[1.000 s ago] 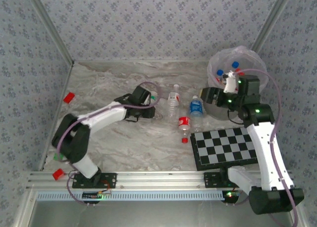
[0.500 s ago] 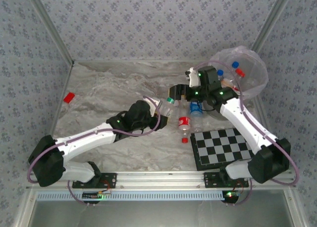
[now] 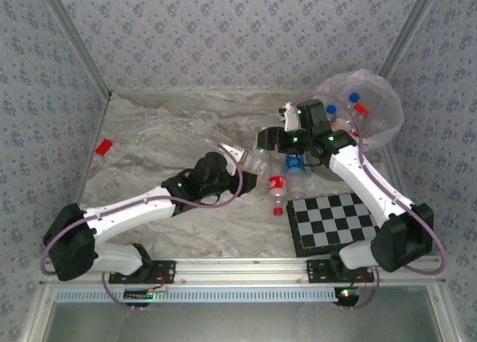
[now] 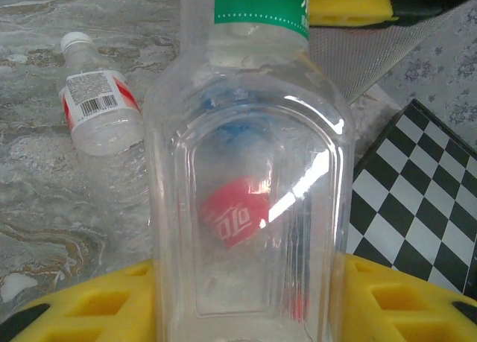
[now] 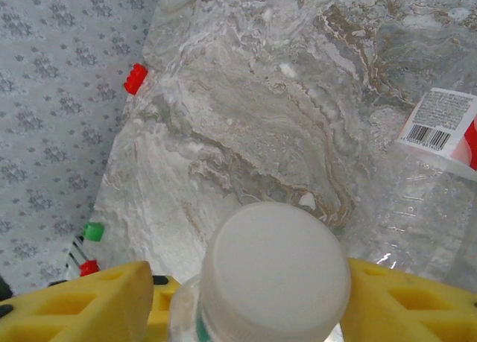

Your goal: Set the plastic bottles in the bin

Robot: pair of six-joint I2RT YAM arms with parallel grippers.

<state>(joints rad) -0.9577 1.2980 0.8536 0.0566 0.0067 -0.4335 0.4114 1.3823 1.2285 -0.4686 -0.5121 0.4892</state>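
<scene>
- Top external view: the green-labelled bottle (image 3: 255,159) is held between the two arms near the middle of the tabletop (image 3: 164,133), to the left of the bin (image 3: 384,96).
- The left pincer (image 3: 248,169) is closed on this bottle's clear body. In the left wrist view its yellow pads (image 4: 97,301) are pressed against both sides of the bottle, whose green label lies at the far end.
- The right pincer (image 3: 267,141) is placed at the capped end. In the right wrist view the white cap (image 5: 276,275) is seen between that pincer's own pads. A narrow gap is visible beside the pad at the picture's left, so the jaws are read as parted, not gripping.
- Three more bottles are left lying on the tabletop:
  - a white-capped bottle (image 4: 100,111) with a red label and a barcode;
  - a red-labelled bottle (image 3: 276,187), just beside the checkerboard (image 3: 339,223);
  - a blue-labelled bottle (image 3: 295,163), close to the bin's wall.
- The bin is stood at the far right of the tabletop. Blue-capped and red-capped bottles (image 3: 355,97) can be seen inside it.
- A red block (image 3: 103,147) is seen near the left wall, well apart from the bottles.
</scene>
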